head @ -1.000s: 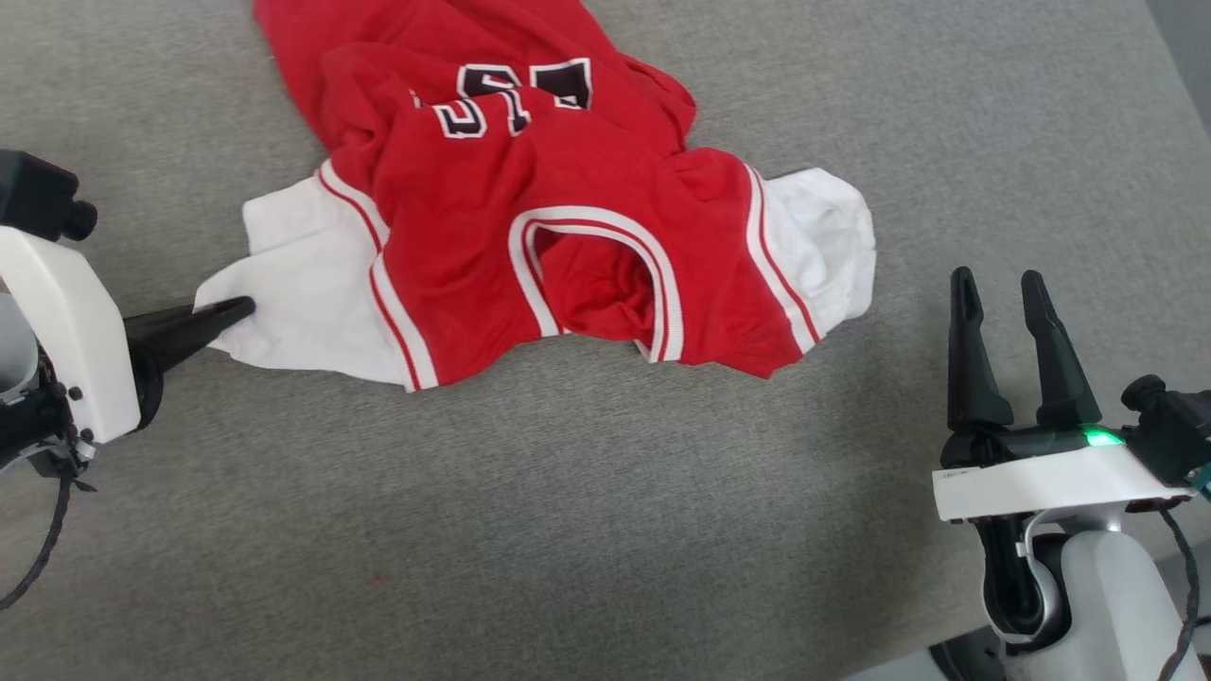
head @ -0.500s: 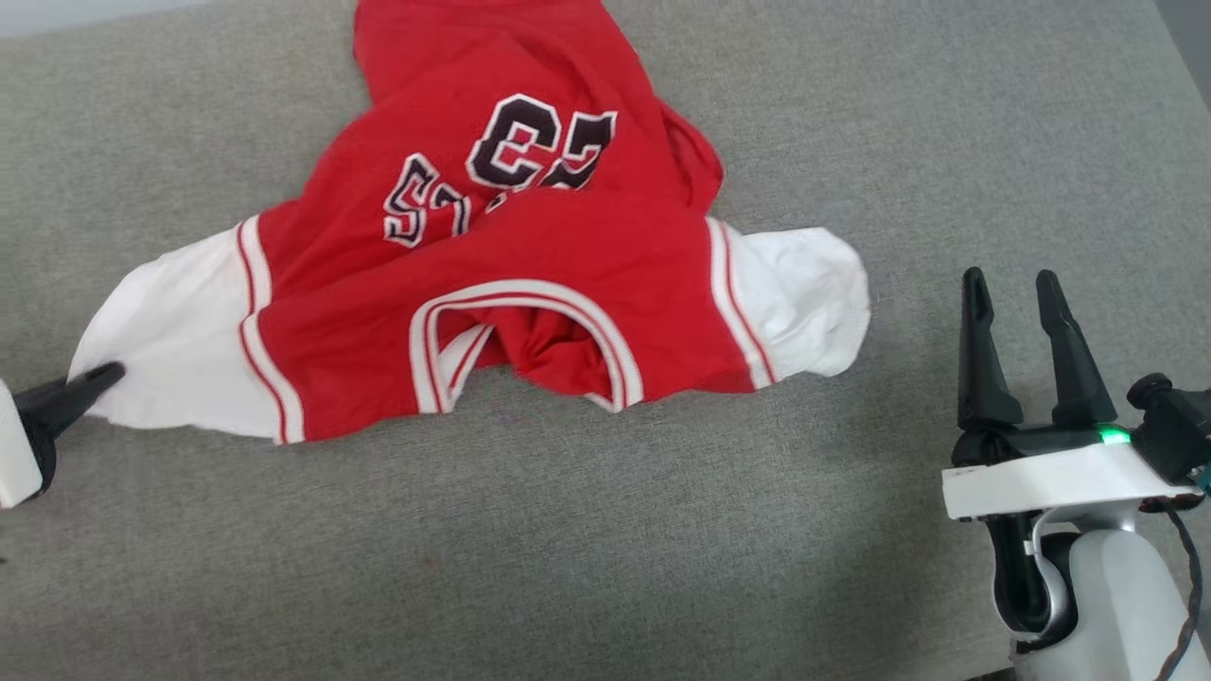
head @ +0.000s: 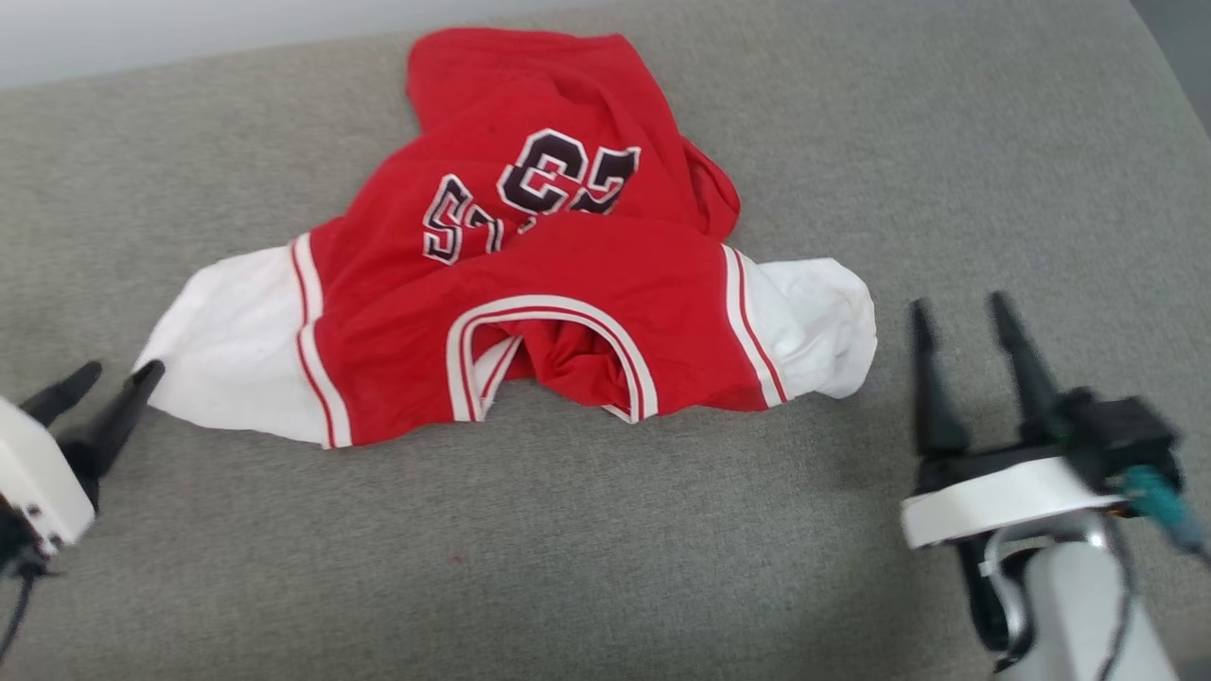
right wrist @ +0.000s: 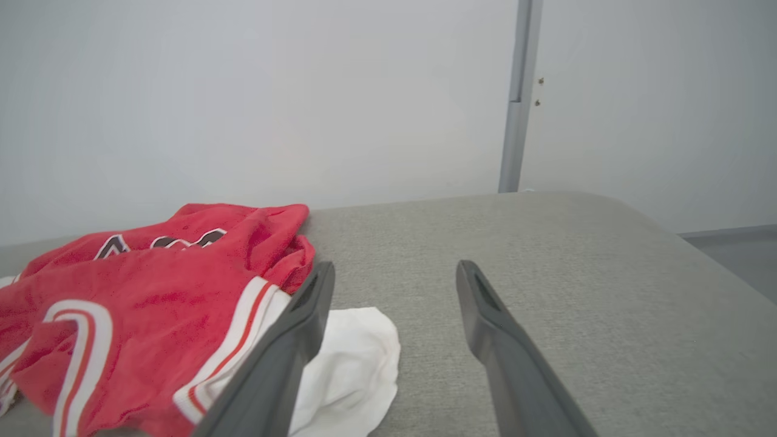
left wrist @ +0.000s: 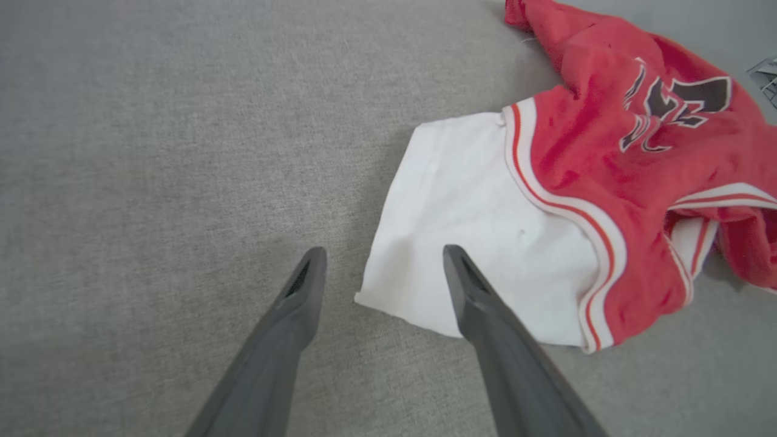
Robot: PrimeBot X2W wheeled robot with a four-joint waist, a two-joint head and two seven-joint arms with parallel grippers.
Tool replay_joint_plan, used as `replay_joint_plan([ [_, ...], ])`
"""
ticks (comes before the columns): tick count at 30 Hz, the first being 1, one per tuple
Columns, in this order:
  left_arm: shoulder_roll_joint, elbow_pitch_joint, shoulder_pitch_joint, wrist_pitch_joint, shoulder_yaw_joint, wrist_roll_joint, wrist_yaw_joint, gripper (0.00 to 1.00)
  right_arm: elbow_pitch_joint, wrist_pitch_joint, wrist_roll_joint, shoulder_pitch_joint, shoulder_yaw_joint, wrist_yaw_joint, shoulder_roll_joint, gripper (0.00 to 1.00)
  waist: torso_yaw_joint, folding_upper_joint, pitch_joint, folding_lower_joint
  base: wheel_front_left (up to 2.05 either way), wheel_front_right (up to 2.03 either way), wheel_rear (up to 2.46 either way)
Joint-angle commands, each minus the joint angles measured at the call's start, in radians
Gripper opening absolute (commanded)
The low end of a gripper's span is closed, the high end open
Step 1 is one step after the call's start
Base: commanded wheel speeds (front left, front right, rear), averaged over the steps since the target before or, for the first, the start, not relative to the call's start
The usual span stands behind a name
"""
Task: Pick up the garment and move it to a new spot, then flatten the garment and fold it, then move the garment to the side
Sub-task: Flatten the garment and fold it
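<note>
Grey fabric surface (head: pixel 605 530), pale wall (right wrist: pixel 243 91) behind. Crumpled red garment (head: pixel 568 284) lies at frame centre, body bunched, collar toward lower edge. At lower left, left gripper (head: pixel 121 371), jaws wide, nothing held, tips at edge of white sleeve (head: pixel 227 350). At lower right, right gripper (head: pixel 957 305), jaws wide, empty, near other sleeve (head: pixel 823 326). Flattening looks next: pinch sleeve hems low, draw outward evenly, avoid dragging whole shirt.

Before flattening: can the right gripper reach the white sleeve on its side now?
Probably yes: the right gripper is open, and only grey surface lies between it and that white sleeve of the garment.
</note>
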Motion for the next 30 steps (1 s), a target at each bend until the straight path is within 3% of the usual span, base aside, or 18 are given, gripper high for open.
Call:
replay_joint_plan([
  [1, -0.016, 0.008, 0.031, -0.06, -0.005, 0.022, 0.003, 1.0, 0.016, -0.002, -0.033, -0.005, 0.02, 0.0, 0.0, 1.0, 0.017, 0.0, -0.02, 0.0, 0.0, 0.0, 0.0],
  [3, -0.036, 0.03, 0.059, -0.165, -0.012, 0.066, 0.003, 1.0, 0.04, 0.012, -0.092, -0.01, 0.042, 0.0, 0.0, 1.0, 0.032, 0.0, -0.034, 0.0, 0.0, 0.0, 0.0],
  [8, -0.119, 0.073, 0.108, -0.242, 0.022, 0.15, 0.003, 1.0, 0.035, 0.107, -0.16, -0.019, 0.104, 0.0, -0.063, 1.0, 0.073, 0.0, -0.055, 0.0, 0.0, 0.0, 0.0],
  [14, -0.332, 0.035, 0.272, -0.244, 0.399, 0.43, 0.006, 1.0, -0.074, 0.355, -0.102, 0.011, 0.236, 0.0, -0.274, 1.0, 0.152, 0.0, -0.071, 0.0, 0.0, 0.0, 0.0],
  [19, -0.515, -0.102, 0.452, -0.244, 0.708, 0.702, 0.005, 1.0, -0.191, 0.584, 0.02, 0.051, 0.308, 0.0, -0.475, 1.0, 0.21, 0.0, -0.069, 0.0, 0.0, 0.0, 0.0],
  [22, -0.62, -0.188, 0.532, -0.244, 0.839, 0.828, 0.003, 1.0, -0.245, 0.685, 0.076, 0.06, 0.335, 0.0, -0.571, 1.0, 0.244, 0.0, -0.057, 0.0, 0.0, 0.0, 0.0],
  [25, -0.696, -0.267, 0.579, -0.245, 0.882, 0.907, 0.003, 1.0, -0.273, 0.755, 0.118, 0.054, 0.357, 0.0, -0.638, 1.0, 0.279, 0.0, -0.042, 0.0, 0.0, 0.0, 0.0],
  [30, -0.743, -0.311, 0.6, -0.244, 0.877, 0.946, 0.003, 1.0, -0.286, 0.826, 0.143, 0.013, 0.397, 0.0, -0.709, 1.0, 0.335, 0.0, -0.002, 0.0, 0.0, 0.0, 0.0],
])
